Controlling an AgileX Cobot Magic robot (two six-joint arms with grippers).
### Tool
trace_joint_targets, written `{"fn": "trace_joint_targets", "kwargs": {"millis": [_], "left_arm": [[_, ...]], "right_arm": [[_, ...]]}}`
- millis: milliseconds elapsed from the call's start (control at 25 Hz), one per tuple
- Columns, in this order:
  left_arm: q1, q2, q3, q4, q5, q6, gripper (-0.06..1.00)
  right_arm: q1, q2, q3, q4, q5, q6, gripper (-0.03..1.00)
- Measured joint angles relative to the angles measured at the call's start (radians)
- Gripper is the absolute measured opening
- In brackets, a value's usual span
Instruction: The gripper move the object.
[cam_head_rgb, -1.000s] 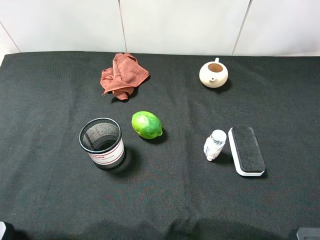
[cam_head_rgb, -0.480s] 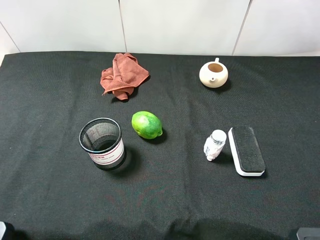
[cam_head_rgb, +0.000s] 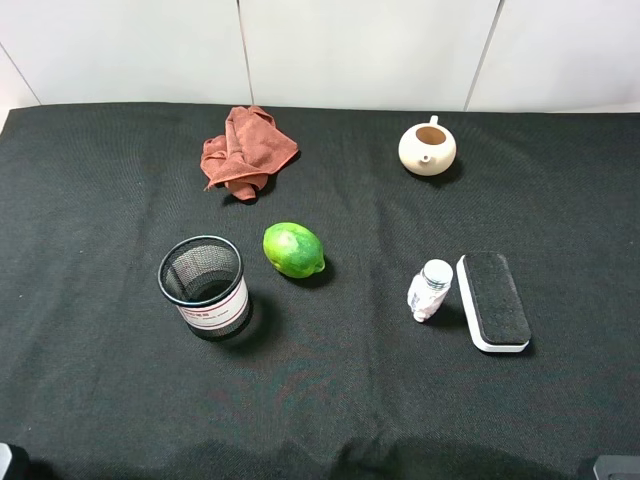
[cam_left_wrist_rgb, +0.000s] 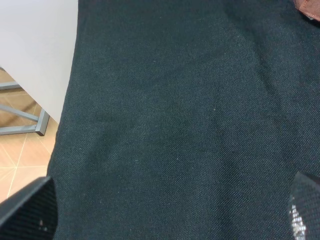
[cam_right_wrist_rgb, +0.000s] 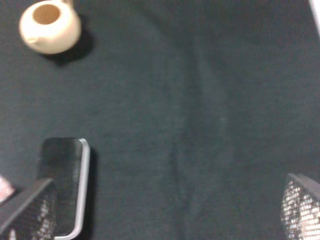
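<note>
The object is a bright green glossy lime (cam_head_rgb: 293, 249) lying on the black cloth near the table's middle, just right of a mesh cup. It shows in neither wrist view. Both grippers are far from it, at the near edge of the table. The left gripper (cam_left_wrist_rgb: 165, 212) is open and empty, with only its fingertips (cam_left_wrist_rgb: 27, 210) showing over bare cloth near the table's left edge. The right gripper (cam_right_wrist_rgb: 162, 210) is open and empty, with a fingertip (cam_right_wrist_rgb: 302, 205) showing over the cloth near a black eraser.
A black mesh cup (cam_head_rgb: 203, 285) stands left of the lime. A red cloth (cam_head_rgb: 245, 150) lies at the back left and a cream teapot (cam_head_rgb: 427, 148) at the back right. A white bottle (cam_head_rgb: 430, 290) lies beside a black eraser (cam_head_rgb: 492, 300).
</note>
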Motion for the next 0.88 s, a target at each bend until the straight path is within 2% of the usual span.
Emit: {"fn": "trace_joint_targets", "kwargs": {"millis": [200,360,600,880], "left_arm": [[0.0,0.0,0.0,0.0,0.0,0.0,0.97],[0.0,0.0,0.0,0.0,0.0,0.0,0.97],[0.0,0.0,0.0,0.0,0.0,0.0,0.97],[0.0,0.0,0.0,0.0,0.0,0.0,0.97]], "right_arm": [[-0.065,-0.139,0.062,0.0,-0.026,-0.011,0.67],[-0.07,-0.227,0.105,0.0,-0.071,-0.011,0.67],[-0.07,-0.233,0.139,0.024,-0.115,-0.013,0.67],[-0.117,-0.233,0.146,0.16,-0.129,-0.182,0.67]]}}
